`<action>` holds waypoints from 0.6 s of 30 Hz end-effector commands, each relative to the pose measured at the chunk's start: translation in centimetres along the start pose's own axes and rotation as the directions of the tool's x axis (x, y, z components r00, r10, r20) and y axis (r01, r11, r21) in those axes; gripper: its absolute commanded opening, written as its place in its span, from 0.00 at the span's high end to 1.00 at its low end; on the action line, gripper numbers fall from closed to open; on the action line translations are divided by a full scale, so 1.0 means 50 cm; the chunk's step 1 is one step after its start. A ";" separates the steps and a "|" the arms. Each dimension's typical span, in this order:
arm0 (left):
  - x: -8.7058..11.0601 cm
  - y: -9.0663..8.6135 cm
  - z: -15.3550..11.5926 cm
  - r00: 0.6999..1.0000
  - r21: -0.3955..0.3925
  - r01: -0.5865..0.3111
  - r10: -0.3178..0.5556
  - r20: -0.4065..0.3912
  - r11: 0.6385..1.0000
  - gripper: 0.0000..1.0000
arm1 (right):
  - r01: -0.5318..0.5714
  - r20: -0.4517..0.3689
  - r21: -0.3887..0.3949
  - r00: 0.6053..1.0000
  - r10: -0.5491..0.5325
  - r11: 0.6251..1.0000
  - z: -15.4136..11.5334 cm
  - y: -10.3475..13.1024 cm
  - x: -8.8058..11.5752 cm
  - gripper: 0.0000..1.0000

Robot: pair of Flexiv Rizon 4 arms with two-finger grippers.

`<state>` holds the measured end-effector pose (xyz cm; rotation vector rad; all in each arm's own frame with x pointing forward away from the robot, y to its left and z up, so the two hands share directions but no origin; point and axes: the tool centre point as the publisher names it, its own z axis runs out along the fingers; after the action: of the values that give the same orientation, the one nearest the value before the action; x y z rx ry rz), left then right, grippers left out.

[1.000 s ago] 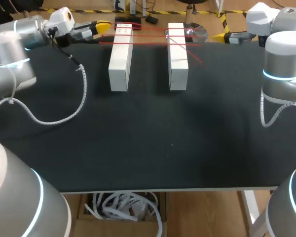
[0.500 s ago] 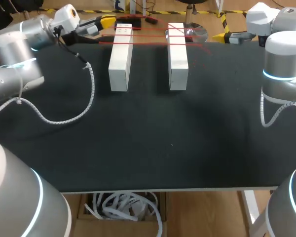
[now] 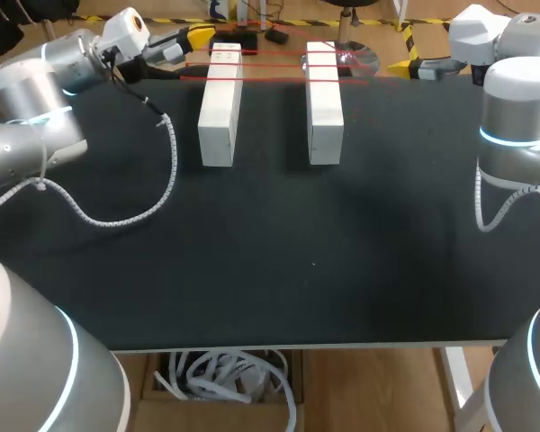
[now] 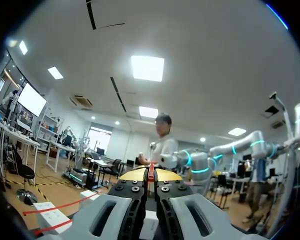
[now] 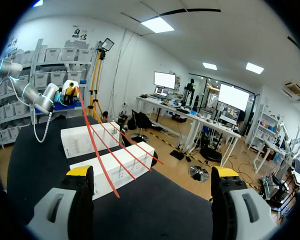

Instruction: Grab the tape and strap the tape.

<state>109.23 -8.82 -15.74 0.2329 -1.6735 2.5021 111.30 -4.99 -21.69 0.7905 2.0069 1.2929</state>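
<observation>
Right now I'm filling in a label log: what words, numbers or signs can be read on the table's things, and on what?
Left white block: small dark print on top, too small to read.
Right white block: small print too, unreadable.
Red tape: no print visible.

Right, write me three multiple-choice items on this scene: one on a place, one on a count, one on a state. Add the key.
1. The red tape runs:
A) across the far ends of both white blocks
B) around their near ends
C) coiled in front of them

2. White blocks on the table:
A) one
B) two
C) three

3. The left tool is:
A) wide open
B) shut on the red tape
C) shut on a block

Key:
1 A, the strands cross the blocks' far ends.
2 B, two blocks stand side by side.
3 B, the left wrist view shows its fingers pinching the red strip.
</observation>
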 end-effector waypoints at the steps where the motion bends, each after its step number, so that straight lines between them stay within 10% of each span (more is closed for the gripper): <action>1: -0.001 0.002 0.000 1.000 0.002 -0.001 0.001 -0.001 1.000 1.00 | -0.001 -0.001 0.001 1.000 0.001 1.000 0.000 0.000 0.000 0.00; 18: 0.007 0.009 0.066 0.991 -0.037 -0.067 0.062 -0.119 0.997 1.00 | -0.001 -0.001 0.001 1.000 0.001 1.000 0.000 0.000 0.000 0.00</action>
<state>107.64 -11.10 -15.09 0.0864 -1.7048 2.5018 111.31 -4.99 -21.69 0.7906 2.0069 1.2927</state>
